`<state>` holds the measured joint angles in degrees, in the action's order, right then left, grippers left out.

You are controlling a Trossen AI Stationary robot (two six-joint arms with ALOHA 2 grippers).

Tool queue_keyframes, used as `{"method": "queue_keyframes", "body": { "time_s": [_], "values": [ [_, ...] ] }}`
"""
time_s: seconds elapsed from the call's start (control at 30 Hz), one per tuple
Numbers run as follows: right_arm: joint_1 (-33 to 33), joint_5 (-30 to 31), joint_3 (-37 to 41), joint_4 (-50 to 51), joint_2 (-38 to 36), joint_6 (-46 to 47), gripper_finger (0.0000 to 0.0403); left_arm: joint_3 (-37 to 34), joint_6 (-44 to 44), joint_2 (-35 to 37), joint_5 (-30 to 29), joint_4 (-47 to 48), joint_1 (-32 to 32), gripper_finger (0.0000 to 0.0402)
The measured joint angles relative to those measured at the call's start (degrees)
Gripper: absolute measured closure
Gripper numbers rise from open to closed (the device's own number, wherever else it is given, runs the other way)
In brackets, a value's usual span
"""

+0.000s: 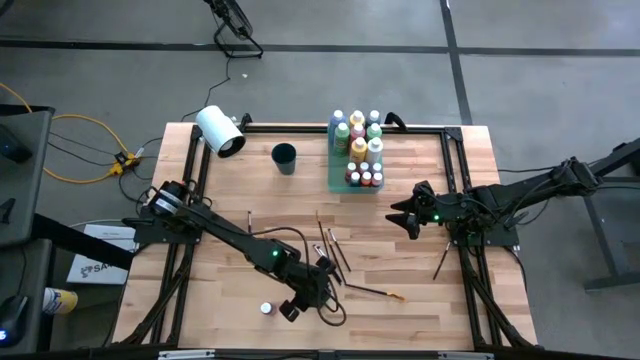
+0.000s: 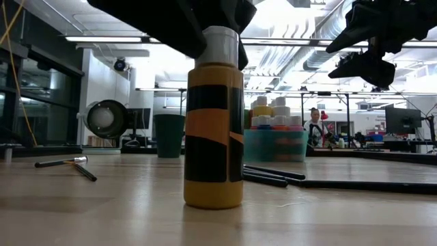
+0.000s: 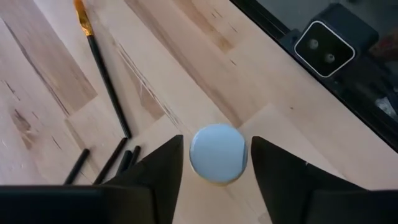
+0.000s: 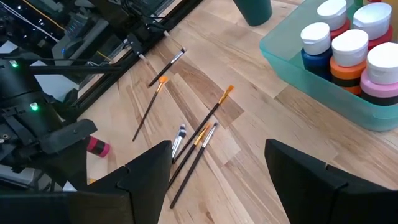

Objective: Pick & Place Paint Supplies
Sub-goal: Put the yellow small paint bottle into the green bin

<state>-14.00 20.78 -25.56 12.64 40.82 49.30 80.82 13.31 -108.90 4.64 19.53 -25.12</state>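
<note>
A yellow paint bottle (image 2: 213, 123) with black bands and a white cap (image 3: 217, 154) stands upright on the table near its near edge. My left gripper (image 1: 288, 308) hangs over it, pointing down and open. Its fingers (image 3: 163, 171) flank the cap with a narrow gap on each side. My right gripper (image 1: 405, 218) is open in the air right of the table's middle, over bare wood (image 4: 217, 168). Several dark-handled brushes (image 1: 332, 252) lie loose mid-table. More bottles (image 1: 358, 140) stand in the green tray (image 1: 336, 182). A pink bottle (image 4: 97, 147) stands by the left arm.
A white roll (image 1: 220, 130) and a dark green cup (image 1: 284, 157) sit at the far side. One brush (image 1: 440, 262) lies by the right frame rail, another with an orange tip (image 1: 380, 292) near the yellow bottle. A camera (image 3: 326, 43) sits at the near edge.
</note>
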Motion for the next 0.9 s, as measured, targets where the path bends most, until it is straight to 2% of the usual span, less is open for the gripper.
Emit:
{"method": "queue_keyframes", "body": {
  "time_s": [0.23,0.47,0.57,0.9],
  "values": [
    [0.0,0.0,0.0,0.0,0.0,0.0,0.0151,0.0,-0.1,0.0,0.9,0.1,0.0,0.0289],
    [0.0,0.0,0.0,0.0,0.0,0.0,0.0151,0.0,0.4,1.3,1.0,1.4,0.8,0.0289],
    [0.0,0.0,0.0,0.0,0.0,0.0,0.0151,0.0,0.3,3.4,-1.1,3.0,2.3,0.0289],
    [0.0,0.0,0.0,0.0,0.0,0.0,0.0151,0.0,-0.4,12.7,-10.8,7.4,15.3,0.0283]
  ]
}}
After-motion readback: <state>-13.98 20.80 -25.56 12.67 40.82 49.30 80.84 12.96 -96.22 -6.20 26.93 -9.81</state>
